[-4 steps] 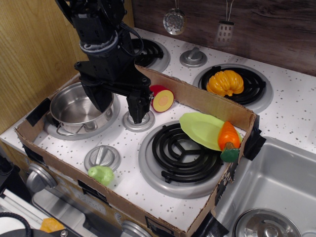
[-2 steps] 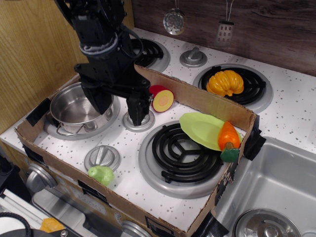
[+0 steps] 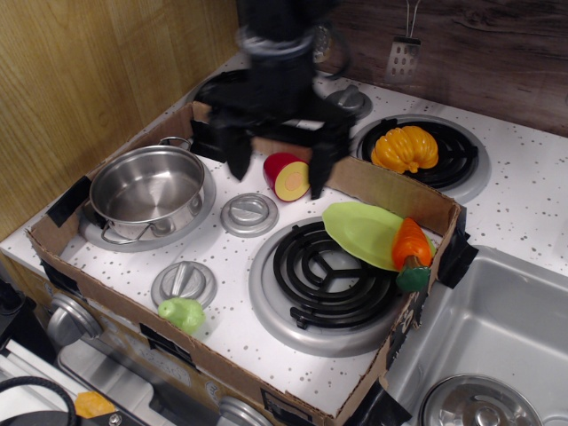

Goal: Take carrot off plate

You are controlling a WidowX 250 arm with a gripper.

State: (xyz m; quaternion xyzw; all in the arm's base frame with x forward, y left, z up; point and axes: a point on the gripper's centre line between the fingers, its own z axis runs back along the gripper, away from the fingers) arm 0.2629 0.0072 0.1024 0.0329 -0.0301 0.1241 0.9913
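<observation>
Orange carrot (image 3: 411,242), lime-green plate (image 3: 364,232), white-speckled stovetop (image 3: 235,306).

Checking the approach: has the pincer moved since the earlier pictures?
Yes. The pincer has swung from beside the steel pot toward the back right, now open astride the red fruit half, nearer the carrot.

one raised front view, angled down over the stove (image 3: 266,257).

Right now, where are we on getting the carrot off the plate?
Done: nothing visible. The carrot lies on the plate at its right edge. In hand: nothing; the gripper is open and empty, up by the halved red fruit. Left: reach right, grasp, lift the carrot clear.
</observation>
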